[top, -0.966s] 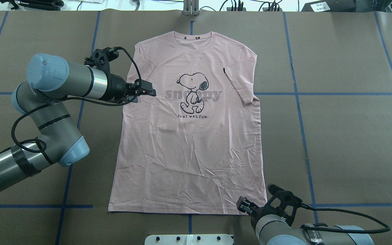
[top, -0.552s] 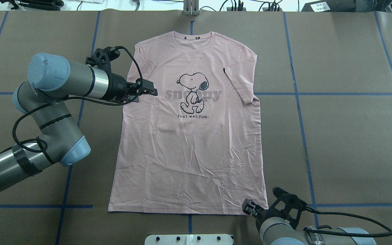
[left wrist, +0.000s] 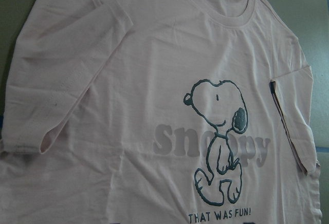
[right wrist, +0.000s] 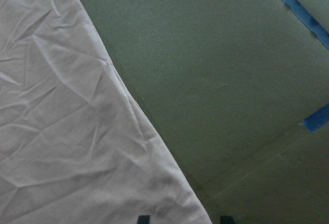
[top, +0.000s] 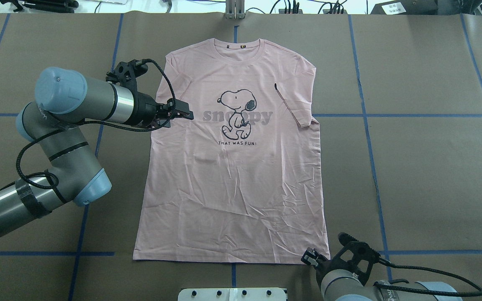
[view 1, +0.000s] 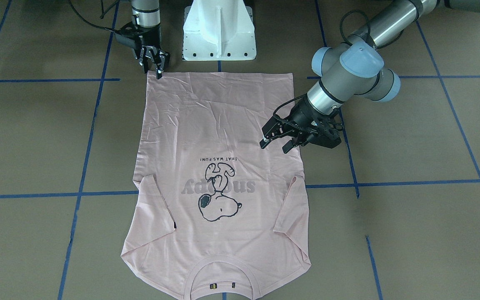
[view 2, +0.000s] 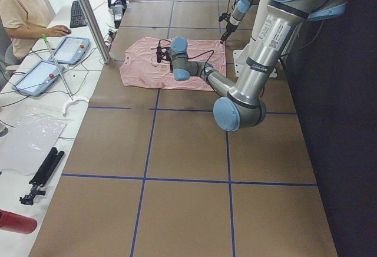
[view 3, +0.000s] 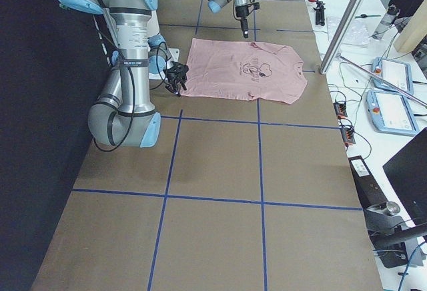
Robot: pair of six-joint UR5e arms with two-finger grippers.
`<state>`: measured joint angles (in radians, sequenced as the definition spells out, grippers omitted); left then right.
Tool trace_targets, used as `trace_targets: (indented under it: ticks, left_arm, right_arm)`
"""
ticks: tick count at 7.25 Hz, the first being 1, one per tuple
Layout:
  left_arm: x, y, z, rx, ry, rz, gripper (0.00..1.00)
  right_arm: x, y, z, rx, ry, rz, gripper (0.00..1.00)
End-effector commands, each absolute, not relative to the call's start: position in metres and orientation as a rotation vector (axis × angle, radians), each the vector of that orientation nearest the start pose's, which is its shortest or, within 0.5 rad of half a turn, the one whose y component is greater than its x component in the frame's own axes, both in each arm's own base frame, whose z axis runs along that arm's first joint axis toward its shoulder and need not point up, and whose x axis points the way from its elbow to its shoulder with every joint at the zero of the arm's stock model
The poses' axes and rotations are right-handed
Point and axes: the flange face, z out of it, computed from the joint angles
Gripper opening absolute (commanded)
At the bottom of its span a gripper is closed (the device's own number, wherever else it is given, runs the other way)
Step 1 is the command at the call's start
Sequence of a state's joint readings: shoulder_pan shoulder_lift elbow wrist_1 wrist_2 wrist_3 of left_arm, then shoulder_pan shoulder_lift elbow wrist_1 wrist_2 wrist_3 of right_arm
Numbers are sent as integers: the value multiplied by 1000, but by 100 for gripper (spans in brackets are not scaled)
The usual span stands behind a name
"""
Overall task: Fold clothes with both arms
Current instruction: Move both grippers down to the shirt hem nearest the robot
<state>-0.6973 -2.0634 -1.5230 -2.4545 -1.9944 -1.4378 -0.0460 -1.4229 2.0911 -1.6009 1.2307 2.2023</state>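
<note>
Pale pink cartoon-dog T-shirt (top: 232,179) looks light and floppy on the brown worktop (top: 425,167): open right gripper (view 1: 158,68) should pinch its hem corner, open left gripper (view 1: 274,146) the other hem corner.

The T-shirt (top: 232,188) is soft matt cloth, smooth under the fingers of the left gripper (view 1: 274,146) and finely creased beside the fingers of the right gripper (view 1: 159,68). Both grippers look like matt black plastic. Around those fingers the table cover (top: 425,167) is dull brown paper with shinier blue tape (top: 412,114). Behind the left fingers the left arm (top: 96,98) is satin silver metal with smooth pale blue caps (top: 59,83).
</note>
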Motion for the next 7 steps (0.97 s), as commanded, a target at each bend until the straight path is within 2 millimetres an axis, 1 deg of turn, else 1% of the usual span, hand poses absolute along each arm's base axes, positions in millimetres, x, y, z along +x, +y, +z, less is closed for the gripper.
trace_targets:
  ticks: [1, 2, 3, 4, 5, 6, 7]
  left_arm:
    - [454, -500, 295, 192, 1332, -199, 84]
    - [454, -500, 294, 156, 1333, -247, 84]
    - [441, -489, 288, 133, 1360, -283, 84]
    - [441, -459, 286, 66, 1364, -338, 84]
    - [459, -409, 294, 64, 1269, -437, 84]
    - [447, -344, 279, 14, 1202, -461, 78]
    - [451, -296, 282, -67, 1121, -484, 78]
  right_arm:
    - [-512, -144, 353, 96, -725, 678, 0]
    - [-503, -145, 339, 68, -760, 730, 0]
    - [-501, -144, 336, 52, -769, 758, 0]
    - [-500, -144, 335, 50, -772, 760, 0]
    - [-501, -144, 331, 32, -783, 791, 0]
    - [-499, -144, 326, 22, -794, 802, 0]
    - [-499, -141, 323, -14, -792, 793, 0]
